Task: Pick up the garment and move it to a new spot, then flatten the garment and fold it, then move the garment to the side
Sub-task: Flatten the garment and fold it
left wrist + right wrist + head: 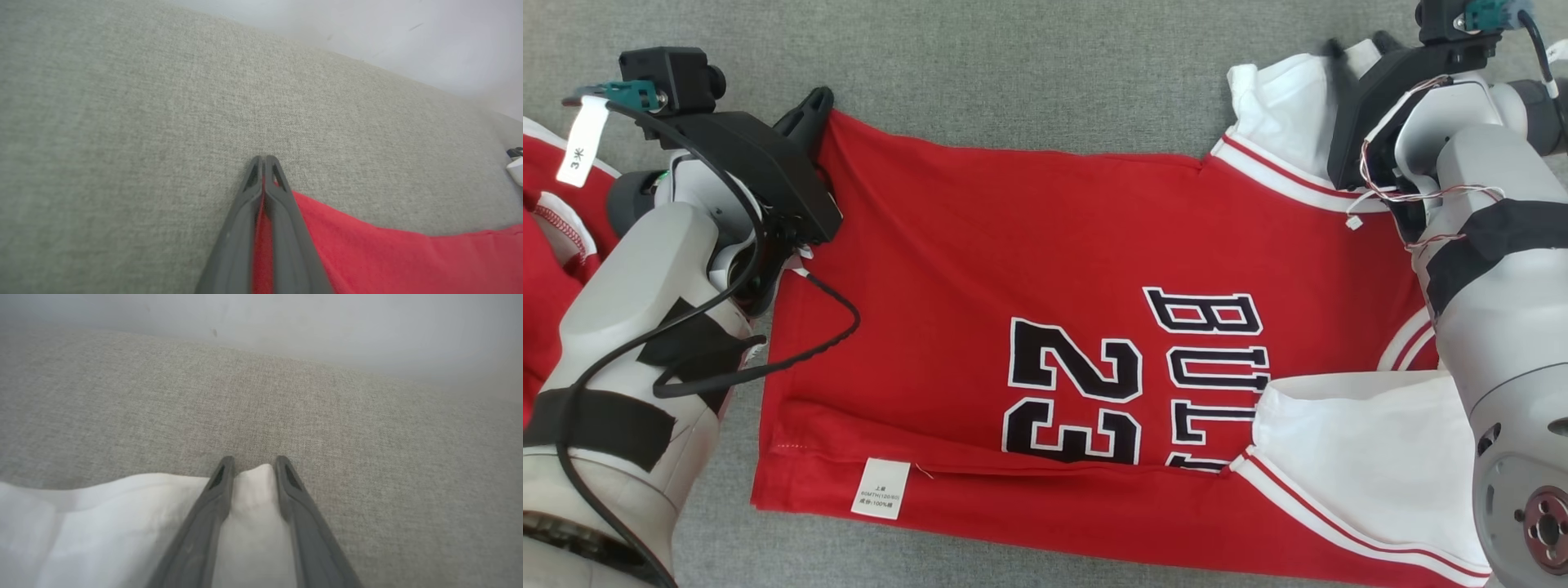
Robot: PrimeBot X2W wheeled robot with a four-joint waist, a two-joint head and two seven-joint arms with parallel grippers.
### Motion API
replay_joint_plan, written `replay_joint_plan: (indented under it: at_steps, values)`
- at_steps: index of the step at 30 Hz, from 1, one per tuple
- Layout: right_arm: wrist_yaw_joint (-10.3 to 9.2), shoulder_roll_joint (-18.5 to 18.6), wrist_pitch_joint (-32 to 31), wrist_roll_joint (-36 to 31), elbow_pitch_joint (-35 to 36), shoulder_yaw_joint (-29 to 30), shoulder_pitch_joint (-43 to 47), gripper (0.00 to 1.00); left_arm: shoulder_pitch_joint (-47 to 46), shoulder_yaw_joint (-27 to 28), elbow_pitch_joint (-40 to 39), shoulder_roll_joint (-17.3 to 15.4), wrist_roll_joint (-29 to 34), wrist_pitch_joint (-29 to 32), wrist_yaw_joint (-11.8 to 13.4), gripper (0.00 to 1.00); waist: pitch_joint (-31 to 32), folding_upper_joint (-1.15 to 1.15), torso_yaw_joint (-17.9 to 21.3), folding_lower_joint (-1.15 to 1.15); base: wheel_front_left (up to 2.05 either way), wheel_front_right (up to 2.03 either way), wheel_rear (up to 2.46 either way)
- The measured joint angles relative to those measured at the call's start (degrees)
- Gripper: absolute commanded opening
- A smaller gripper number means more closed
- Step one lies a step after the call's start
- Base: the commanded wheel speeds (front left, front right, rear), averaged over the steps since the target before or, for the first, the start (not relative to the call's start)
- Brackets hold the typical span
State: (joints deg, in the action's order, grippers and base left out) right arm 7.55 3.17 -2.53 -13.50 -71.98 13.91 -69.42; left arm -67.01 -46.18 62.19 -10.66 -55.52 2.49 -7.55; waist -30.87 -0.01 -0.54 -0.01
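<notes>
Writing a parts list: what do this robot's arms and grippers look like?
The left forearm and right forearm are pale grey rounded shells banded with black tape. The left gripper and right gripper each have two long dark grey tapered fingers with slotted tips. A black cable loops off the left; thin red-and-white wires cross the right.

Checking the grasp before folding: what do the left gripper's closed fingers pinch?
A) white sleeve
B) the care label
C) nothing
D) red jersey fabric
D: the left wrist view shows the left gripper shut, with red cloth of the jersey sandwiched between its fingers.
</notes>
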Motion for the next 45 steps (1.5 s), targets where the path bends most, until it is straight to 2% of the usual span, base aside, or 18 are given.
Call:
replay_joint_plan:
  at_steps: [5,8,15,21,27,30,37,39,45]
  values:
    - [0.00,-0.36,-0.68,-5.46,2.16,4.33,0.78,0.00,0.17,-0.32,-0.07,-0.36,-0.55,0.02,-0.01,0.00,0.69,0.01,0.17,0.01,0.00,0.00,0.00]
    - [0.00,-0.32,0.38,-5.99,1.24,4.88,0.72,0.00,0.49,-0.55,-0.10,-0.53,-1.05,0.01,-0.01,0.00,1.25,0.01,0.21,0.02,0.00,0.00,0.00]
    - [0.00,-0.34,8.91,-1.99,-1.09,1.99,-1.92,0.00,1.15,-1.01,-1.00,-2.08,-2.12,-1.01,-0.01,0.00,2.29,0.01,0.97,0.02,0.00,0.00,0.00]
    - [0.00,-0.34,12.84,2.50,-1.79,-0.97,-1.86,0.00,2.43,-1.97,-2.77,-3.70,-2.58,-2.29,0.00,0.00,3.25,0.01,1.76,0.02,0.00,0.00,0.00]
    - [0.00,-0.35,16.17,11.89,-1.92,-7.15,0.24,0.00,5.46,-3.53,-4.67,-5.84,-2.85,-3.59,0.02,0.00,5.03,0.01,2.35,0.01,0.00,0.00,0.00]
    - [0.00,-0.31,16.81,18.66,-1.30,-13.08,2.01,0.00,7.10,-4.31,-6.00,-6.21,-3.03,-4.20,0.04,0.00,6.42,0.01,2.58,0.01,0.00,0.00,0.00]
    - [0.00,0.19,17.34,34.59,10.70,-27.71,11.60,0.00,11.96,-5.11,-9.10,-9.16,-3.96,-7.31,0.04,0.00,10.21,0.01,3.57,0.00,0.00,0.00,0.00]
    - [0.00,2.60,17.03,39.31,15.43,-31.73,14.80,0.00,13.44,-5.39,-10.65,-9.76,-4.11,-8.64,0.04,0.00,11.38,0.01,3.89,0.00,0.00,0.00,0.00]
    - [-0.01,13.21,14.13,52.28,30.03,-40.38,25.44,0.00,18.93,-6.05,-14.83,-12.54,-5.11,-11.13,0.04,0.00,14.78,0.01,4.73,0.00,0.00,0.00,0.00]
